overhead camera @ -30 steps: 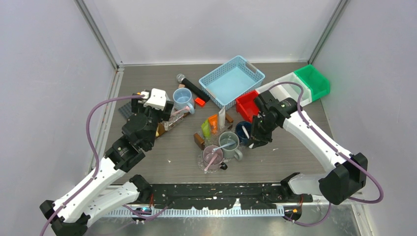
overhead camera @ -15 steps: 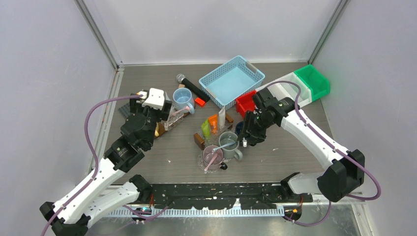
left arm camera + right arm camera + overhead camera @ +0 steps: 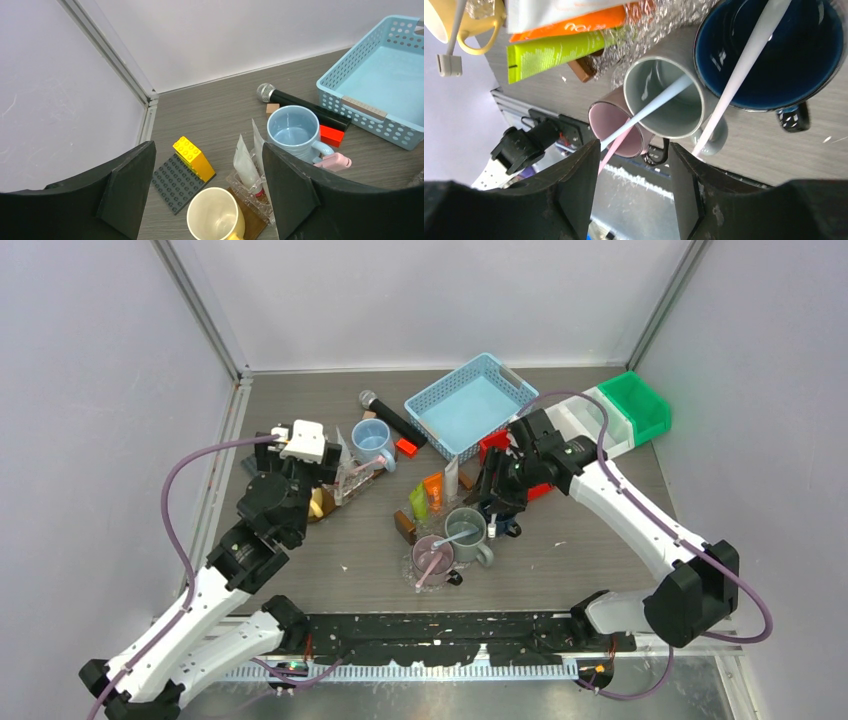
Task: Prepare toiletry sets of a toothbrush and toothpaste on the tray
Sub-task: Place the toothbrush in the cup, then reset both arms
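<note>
Basket (image 3: 380, 125) cut by right edge, cream mug (image 3: 215, 217) cropped below, white toothbrush (image 3: 744, 62) cropped above in the right wrist view

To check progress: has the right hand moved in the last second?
Yes. In the top view the right hand shifted left, over the navy mug towards the grey mug.

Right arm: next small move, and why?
Probably lower the right gripper over the blue toothbrush in the grey mug and close: its jaws stand open and empty, and that toothbrush sticks out of the mug.
</note>
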